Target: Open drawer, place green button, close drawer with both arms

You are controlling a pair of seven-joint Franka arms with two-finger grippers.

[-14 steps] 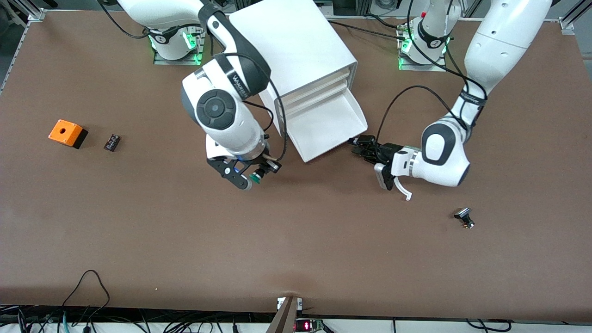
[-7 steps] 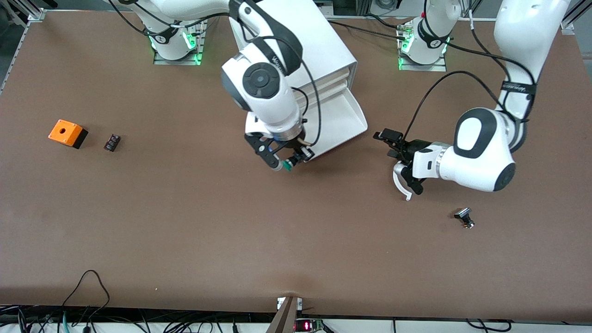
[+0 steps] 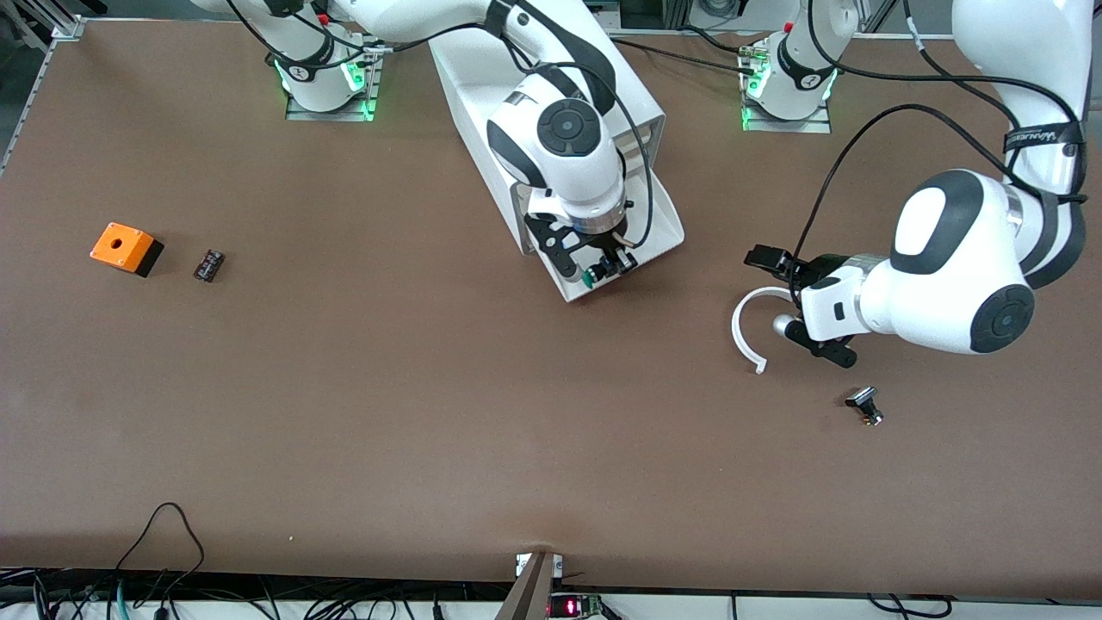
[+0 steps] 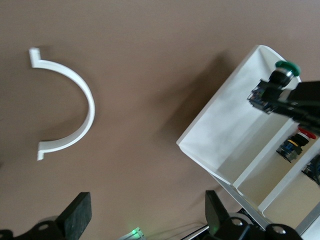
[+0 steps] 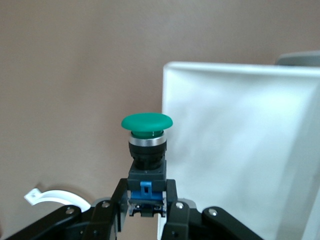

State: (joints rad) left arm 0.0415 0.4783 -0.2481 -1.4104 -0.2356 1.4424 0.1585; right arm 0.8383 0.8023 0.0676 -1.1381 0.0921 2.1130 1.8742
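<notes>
My right gripper (image 3: 600, 269) is shut on the button (image 3: 591, 277), which has a green cap and a black-and-blue body. It holds the button over the front rim of the open drawer (image 3: 663, 220), the lowest one in the white cabinet (image 3: 551, 77). In the right wrist view the button (image 5: 147, 135) stands upright between the fingers of my right gripper (image 5: 146, 200), beside the drawer's tray (image 5: 240, 150). My left gripper (image 3: 796, 306) is open and empty over the table, toward the left arm's end from the drawer. In the left wrist view (image 4: 146, 215) its fingers stand wide apart.
A white curved piece (image 3: 740, 331) lies on the table under my left gripper. A black-capped button (image 3: 863, 405) lies nearer the front camera. An orange box (image 3: 125, 248) and a small black part (image 3: 208, 264) lie toward the right arm's end. A red-capped button (image 4: 300, 140) sits in an upper drawer.
My right gripper has carried the button from over the table to over the drawer's front rim. My left gripper has drawn away from the drawer toward the left arm's end, uncovering the white curved piece.
</notes>
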